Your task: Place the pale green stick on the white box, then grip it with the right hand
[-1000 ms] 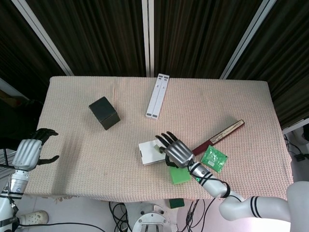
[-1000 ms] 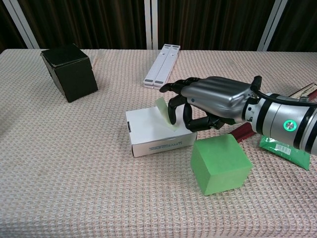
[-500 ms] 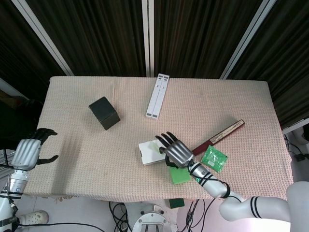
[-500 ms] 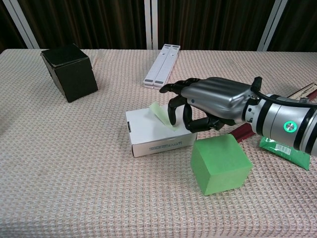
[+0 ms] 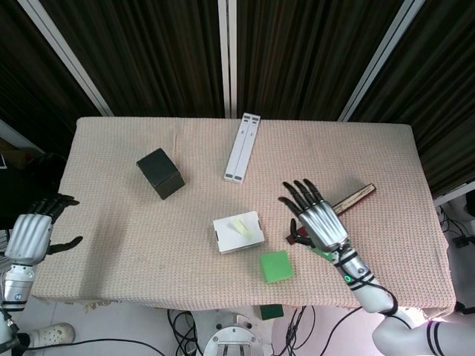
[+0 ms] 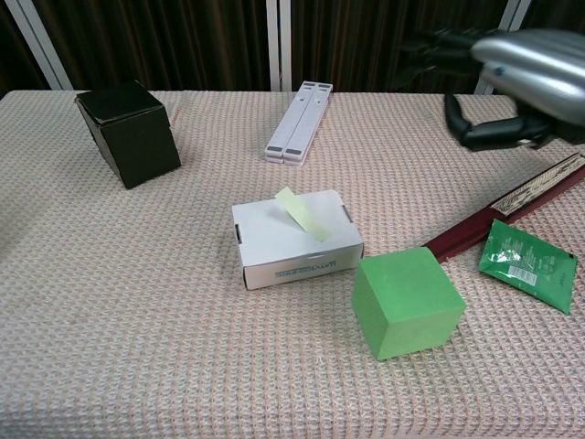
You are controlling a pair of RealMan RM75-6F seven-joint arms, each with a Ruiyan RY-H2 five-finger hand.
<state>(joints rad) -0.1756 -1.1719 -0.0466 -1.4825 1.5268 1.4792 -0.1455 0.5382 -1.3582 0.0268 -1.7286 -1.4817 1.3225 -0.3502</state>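
The pale green stick (image 5: 240, 225) (image 6: 303, 214) rests tilted on the top of the white box (image 5: 237, 233) (image 6: 294, 247) near the table's middle front. My right hand (image 5: 315, 216) (image 6: 510, 73) hovers above the table to the right of the box, fingers spread, holding nothing. My left hand (image 5: 33, 233) hangs off the table's left edge with its fingers apart and empty; the chest view does not show it.
A green cube (image 5: 276, 266) (image 6: 407, 302) sits right of the box's front. A dark red flat stick (image 5: 347, 201) (image 6: 512, 206) and a green packet (image 6: 529, 263) lie at the right. A black box (image 5: 160, 173) (image 6: 129, 133) and a white bar (image 5: 243, 146) (image 6: 299, 120) stand further back.
My right hand let go of the stick, lifted and drew away to the right with fingers spread. The stick now rests tilted on the box. My left hand drifted slightly left.
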